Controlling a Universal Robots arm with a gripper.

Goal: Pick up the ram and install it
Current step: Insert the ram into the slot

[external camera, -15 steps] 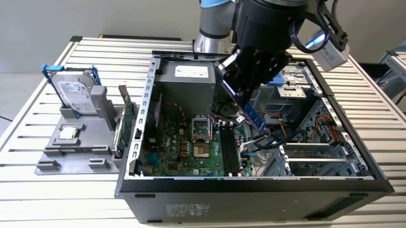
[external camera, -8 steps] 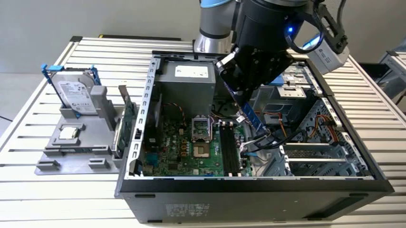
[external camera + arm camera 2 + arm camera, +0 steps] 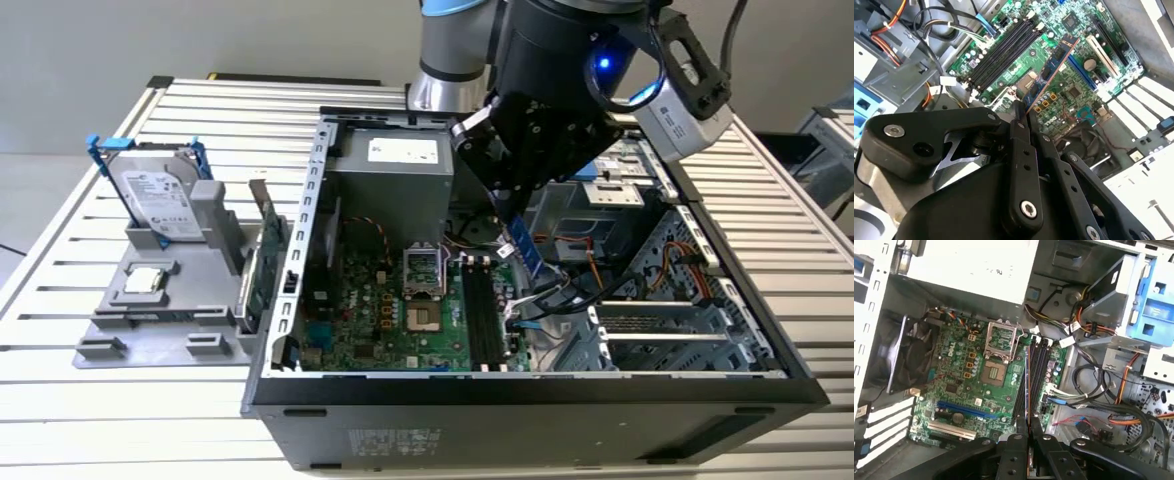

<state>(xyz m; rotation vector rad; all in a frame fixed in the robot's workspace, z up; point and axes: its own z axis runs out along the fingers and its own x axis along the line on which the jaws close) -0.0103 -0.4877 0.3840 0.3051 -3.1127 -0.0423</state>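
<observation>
My gripper (image 3: 1025,111) pinches the ram (image 3: 1051,70) near its middle, and it runs lengthwise out to both sides of my fingertips, roughly parallel to the black slots (image 3: 1004,52) beyond.

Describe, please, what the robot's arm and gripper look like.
The silver-grey tubular arm ends in a black wrist housing with a blue light, a grey camera box and a black cable. The matte black gripper has hinged link bars with silver pins and two narrow fingers.

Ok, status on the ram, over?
Tool shut on ram. Ram in air by memory slots, not seated. Cables close beside slots.
</observation>
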